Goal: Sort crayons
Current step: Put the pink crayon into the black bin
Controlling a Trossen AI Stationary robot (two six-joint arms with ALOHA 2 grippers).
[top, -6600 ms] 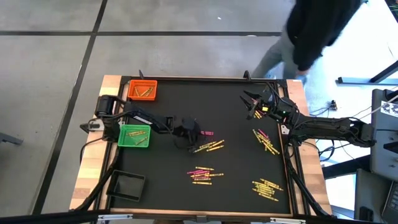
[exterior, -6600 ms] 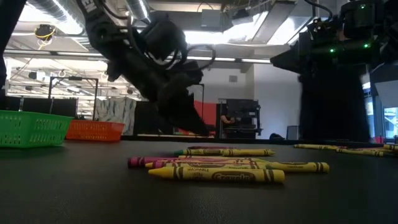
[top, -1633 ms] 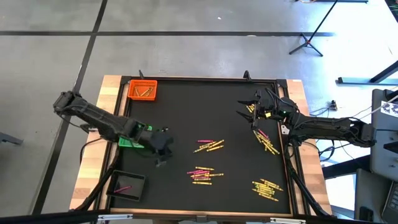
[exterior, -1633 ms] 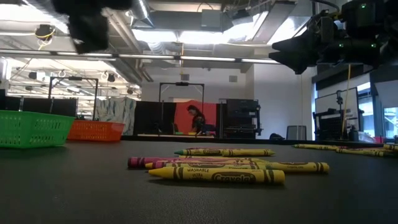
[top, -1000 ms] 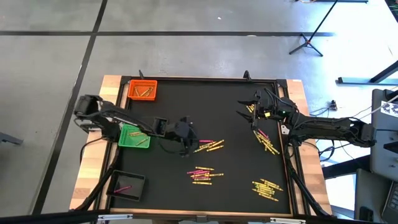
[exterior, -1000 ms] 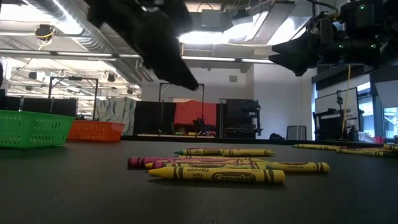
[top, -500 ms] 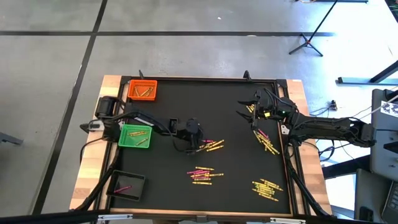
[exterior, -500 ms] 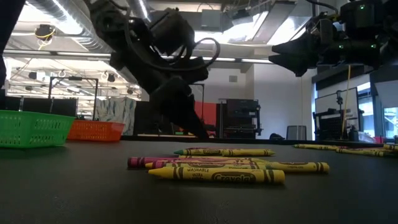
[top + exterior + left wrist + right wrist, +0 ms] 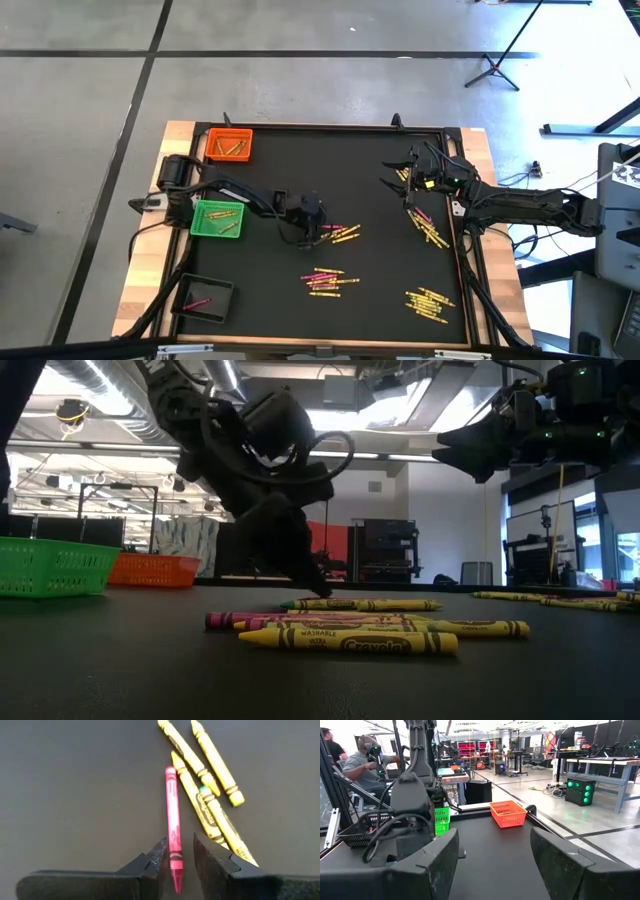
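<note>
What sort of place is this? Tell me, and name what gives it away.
Most likely a robotics lab or workshop: workbenches with equipment stand on a wide concrete floor, exposed ceiling ducts run overhead, and a person sits at another rig behind the table.

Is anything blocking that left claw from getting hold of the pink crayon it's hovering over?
Nothing visible does. The left gripper is open and straddles one end of the pink crayon, with bare black table around that end. The closest yellow crayon lies alongside, just outside one finger, so it might get nudged.
</note>
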